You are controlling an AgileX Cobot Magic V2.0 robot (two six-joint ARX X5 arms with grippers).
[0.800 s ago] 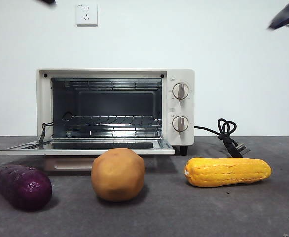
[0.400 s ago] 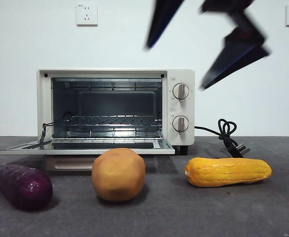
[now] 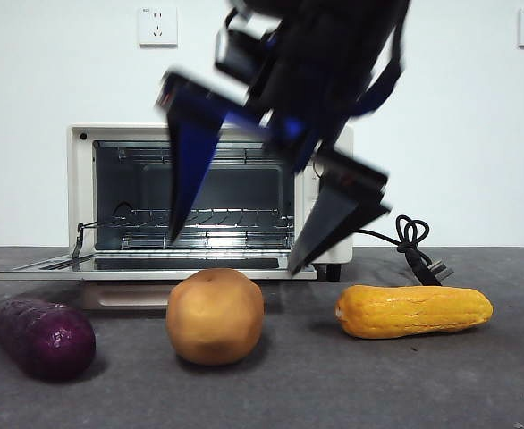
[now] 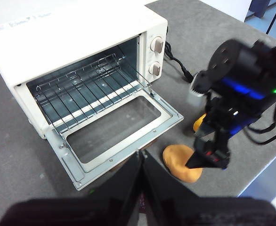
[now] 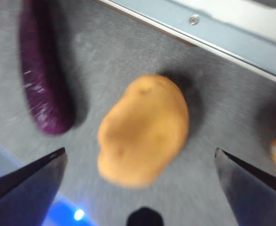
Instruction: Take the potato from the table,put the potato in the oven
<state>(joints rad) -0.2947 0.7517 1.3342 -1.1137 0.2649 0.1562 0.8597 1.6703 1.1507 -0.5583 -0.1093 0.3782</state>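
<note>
Right claw (image 3: 231, 255) hangs above the potato (image 3: 215, 315), jaws spread wide, clear of it. Left claw (image 4: 142, 162) closed, empty, above the desk (image 3: 333, 384).

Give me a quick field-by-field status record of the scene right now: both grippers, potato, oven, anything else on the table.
right gripper: jaws open wide, above the potato, not touching it
left gripper: jaws closed, waiting back from the oven, holding nothing
potato: on the table, in front of the open door
oven: door folded down, wire rack inside bare
purple vegetable: on the table beside the potato
yellow bumpy vegetable: on the potato's other side
task status: potato not yet grasped
</note>
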